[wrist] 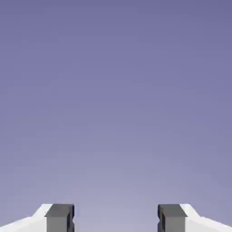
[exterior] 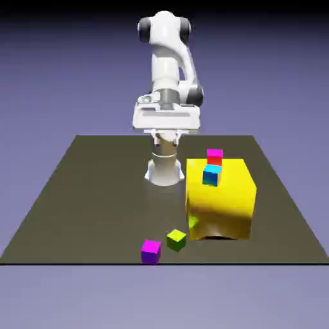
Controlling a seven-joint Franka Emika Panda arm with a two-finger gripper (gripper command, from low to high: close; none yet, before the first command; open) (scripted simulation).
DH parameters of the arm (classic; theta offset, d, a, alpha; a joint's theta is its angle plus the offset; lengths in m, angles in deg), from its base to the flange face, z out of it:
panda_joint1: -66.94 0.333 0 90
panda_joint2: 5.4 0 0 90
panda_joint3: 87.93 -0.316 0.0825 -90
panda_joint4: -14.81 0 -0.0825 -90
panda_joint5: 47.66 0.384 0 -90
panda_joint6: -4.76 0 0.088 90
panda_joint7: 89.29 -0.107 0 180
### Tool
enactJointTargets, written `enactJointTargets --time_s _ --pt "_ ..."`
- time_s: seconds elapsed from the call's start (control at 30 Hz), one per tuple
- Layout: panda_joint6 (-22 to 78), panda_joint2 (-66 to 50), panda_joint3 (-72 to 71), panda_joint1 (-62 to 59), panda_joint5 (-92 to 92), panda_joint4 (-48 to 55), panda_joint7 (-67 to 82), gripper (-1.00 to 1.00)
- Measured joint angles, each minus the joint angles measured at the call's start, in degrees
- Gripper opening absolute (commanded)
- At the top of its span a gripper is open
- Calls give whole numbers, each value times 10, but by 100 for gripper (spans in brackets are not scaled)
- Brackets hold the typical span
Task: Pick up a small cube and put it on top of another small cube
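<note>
Claw (exterior: 166, 140) wide apart, nothing between the fingertips (wrist: 60, 218); hand view shows only plain blue-violet backdrop past them, arm (exterior: 166, 58) raised over the far part of the dark table (exterior: 96, 199). One magenta cube (exterior: 151, 251) sits at the table's near edge, just beside the lime-green cube (exterior: 177, 240), which is on its exterior view's right; the other magenta cube (exterior: 214, 157) is on top of the big yellow block (exterior: 222, 209), near the cyan cube (exterior: 211, 175), can't tell if those two touch.
</note>
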Motion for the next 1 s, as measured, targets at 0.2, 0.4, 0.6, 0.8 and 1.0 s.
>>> enactJointTargets --time_s 0.2,0.4,0.6,0.8,1.0 --pt "71 -125 0 -13 3 79 -23 0" --pt "141 -249 -1 -27 6 158 -46 0" --pt "212 -374 -1 -40 9 237 -68 0" --pt "283 -498 -1 -53 12 315 -91 0" --pt "214 -613 -3 -55 14 339 -94 -100"
